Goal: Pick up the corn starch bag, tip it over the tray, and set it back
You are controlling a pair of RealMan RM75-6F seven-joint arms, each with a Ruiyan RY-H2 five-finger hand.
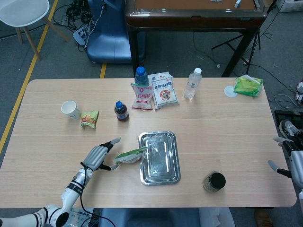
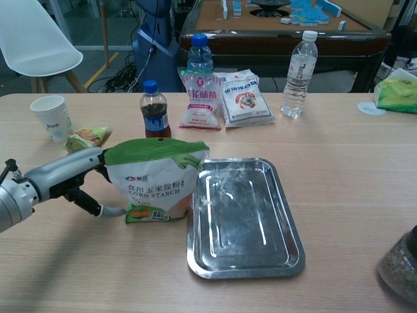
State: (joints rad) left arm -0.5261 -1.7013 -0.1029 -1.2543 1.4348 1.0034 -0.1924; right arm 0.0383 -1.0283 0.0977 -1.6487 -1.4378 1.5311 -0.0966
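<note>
The task was at its very beginning, as I judge it: the corn starch bag [image 2: 158,181] stood upright on the table [image 2: 352,150], just left of the metal tray [image 2: 244,218] and touching its left rim, in the centre of the chest view. It was not lifted, so the pick, the tipping over the tray and the setting back were all left to do.

In the lower left of the chest view the left hand [image 2: 68,177] reached in low from the left edge toward the bag. Its fingers were spread, one lying at the bag's upper left corner and another at the bottom left corner, so the hand was at the bag's left side but did not close on it; whether it already touched the bag I cannot tell for sure. In the head view the same hand lay flat and low over the table, pointing to the right. The right hand [image 1: 292,161] was at the far right edge of the head view, beyond the table edge, with fingers apart and holding nothing.

Near the lower right corner stood a dark jar [image 1: 214,181]. Farther back, in the upper part, were a cola bottle [image 2: 152,109], a paper cup [image 2: 53,117], a small snack packet [image 2: 86,138], two white bags [image 2: 221,98] and a clear water bottle [image 2: 298,65].
</note>
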